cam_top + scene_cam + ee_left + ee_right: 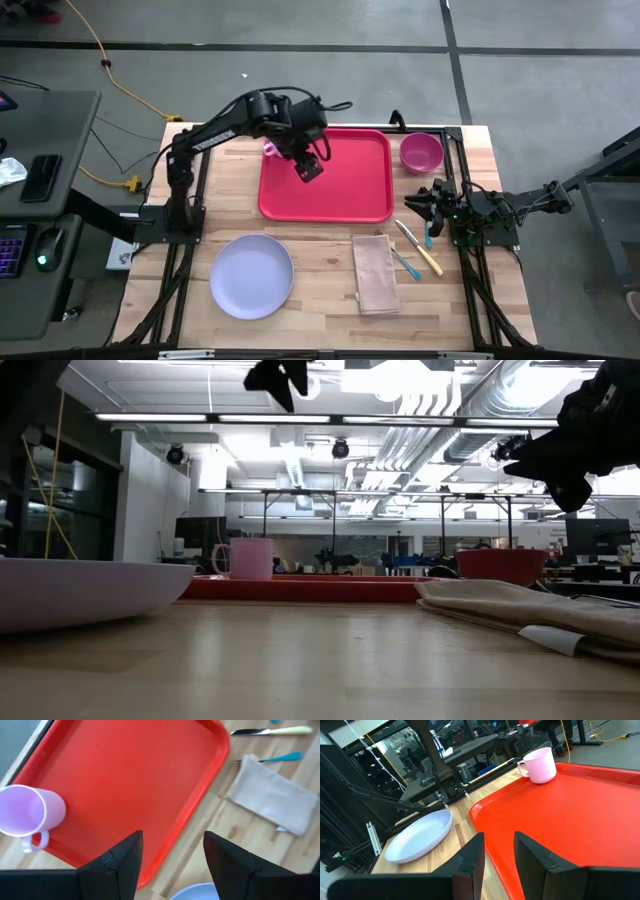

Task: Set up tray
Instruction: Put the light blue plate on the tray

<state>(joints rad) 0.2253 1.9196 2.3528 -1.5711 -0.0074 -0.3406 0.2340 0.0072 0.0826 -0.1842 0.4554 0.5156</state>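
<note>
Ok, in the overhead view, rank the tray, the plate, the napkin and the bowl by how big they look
1. Red tray, clearly largest.
2. Lavender plate.
3. Folded beige napkin.
4. Pink bowl, smallest.
All lie flat on the table under the overhead camera, so nearness hardly skews this.

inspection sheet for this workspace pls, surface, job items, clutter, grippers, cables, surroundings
surface: wooden table, bare between items
job's things: red tray at the far middle, pink mug in its left corner
clutter: lavender plate, folded napkin, knife and blue-handled fork beside it, pink bowl right of the tray
grippers: left gripper open above the tray, holding nothing; right gripper open at the table's right edge
cables: yellow cable across the floor on the left
surroundings: desk with keyboard and mouse at left; a person's feet seen at far left
</note>
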